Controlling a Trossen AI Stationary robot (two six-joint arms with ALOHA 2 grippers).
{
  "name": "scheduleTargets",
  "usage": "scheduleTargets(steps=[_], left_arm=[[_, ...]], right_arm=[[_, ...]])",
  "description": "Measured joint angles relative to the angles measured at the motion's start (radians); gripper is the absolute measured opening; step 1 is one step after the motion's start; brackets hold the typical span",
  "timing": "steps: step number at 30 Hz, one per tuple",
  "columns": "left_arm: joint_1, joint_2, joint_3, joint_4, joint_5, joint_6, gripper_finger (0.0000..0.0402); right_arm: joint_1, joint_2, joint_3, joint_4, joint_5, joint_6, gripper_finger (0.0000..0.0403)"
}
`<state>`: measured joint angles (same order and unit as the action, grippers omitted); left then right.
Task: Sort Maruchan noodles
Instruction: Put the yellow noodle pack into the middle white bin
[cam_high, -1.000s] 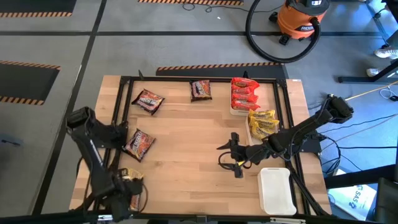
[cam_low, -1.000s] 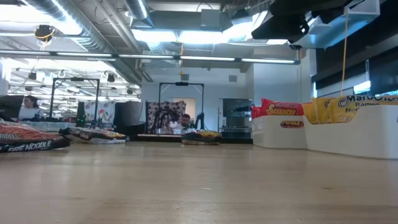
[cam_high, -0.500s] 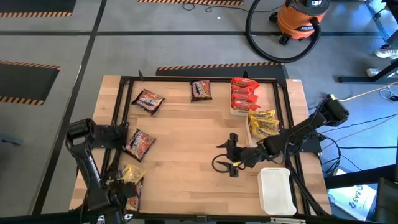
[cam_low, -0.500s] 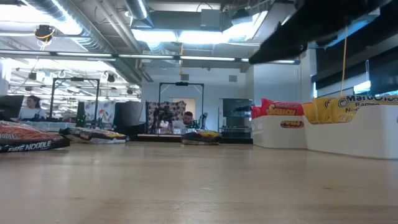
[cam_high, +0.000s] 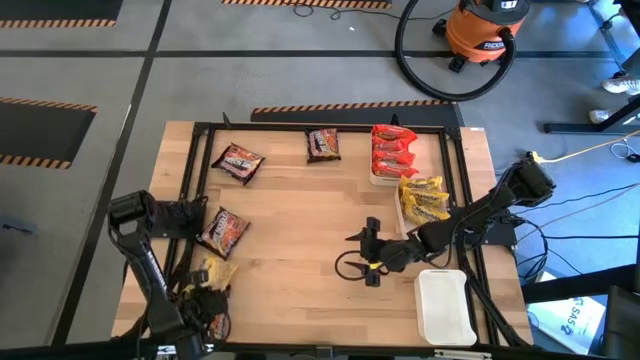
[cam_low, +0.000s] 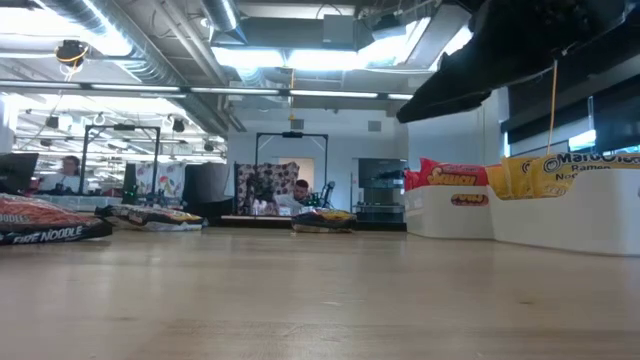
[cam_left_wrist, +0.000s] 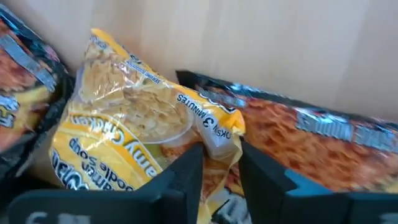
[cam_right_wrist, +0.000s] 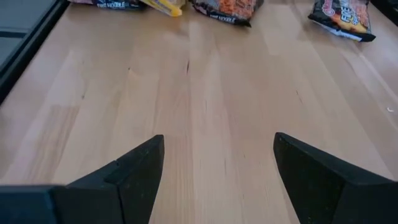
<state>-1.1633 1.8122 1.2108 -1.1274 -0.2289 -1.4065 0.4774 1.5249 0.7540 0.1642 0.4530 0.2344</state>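
lower left of the table (cam_high: 300, 250), the left gripper (cam_left_wrist: 219, 163) pinches a yellow noodle packet (cam_left_wrist: 134, 124) by its corner to lift it off the dark packets (cam_left_wrist: 323, 140); right gripper (cam_right_wrist: 217, 165) waits released mid-table.

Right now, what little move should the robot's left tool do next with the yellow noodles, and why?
Probably lift a little. The left tool pinches the edge of the yellow packet, which lies over dark packets. Raising it would free it for carrying toward the tray of yellow packets. The right tool waits open mid-table.
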Motion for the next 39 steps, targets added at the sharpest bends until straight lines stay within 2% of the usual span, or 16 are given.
scheduleTargets(steps=[3, 7, 14, 20, 26, 31, 35, 39], left_arm=[[0.018, 0.0, -0.011, 0.007, -0.048, 0.02, 0.0063], [0.078, 0.0, -0.011, 0.018, -0.092, 0.126, 0.0009], [0.213, 0.0, -0.011, 0.189, -0.26, 0.423, 0.0001], [0.354, 0.0, -0.011, 0.42, -0.356, 0.811, 0.0001], [0.495, 0.0, -0.011, 0.701, -0.329, 1.236, 0.0], [0.566, 0.0, -0.011, 0.862, -0.21, 1.496, 0.0005], [0.595, 0.0, -0.011, 0.898, -0.16, 1.582, 0.0027], [0.601, 0.0, -0.011, 0.855, -0.156, 1.552, 0.0063]], right_arm=[[0.0, 0.0, 0.0, 0.001, 0.001, -0.003, 0.0284], [0.0, 0.0, 0.0, 0.015, 0.007, -0.003, 0.0284], [0.0, 0.0, 0.0, 0.025, 0.005, -0.004, 0.0284], [0.0, 0.0, 0.0, 0.024, -0.019, -0.002, 0.0284], [0.0, 0.0, 0.0, 0.022, -0.02, 0.0, 0.0284], [0.0, 0.0, 0.0, 0.021, -0.063, 0.0, 0.0284], [0.0, 0.0, 0.0, 0.021, -0.08, 0.0, 0.0284], [0.0, -0.001, 0.0, 0.021, -0.086, 0.011, 0.0284]])
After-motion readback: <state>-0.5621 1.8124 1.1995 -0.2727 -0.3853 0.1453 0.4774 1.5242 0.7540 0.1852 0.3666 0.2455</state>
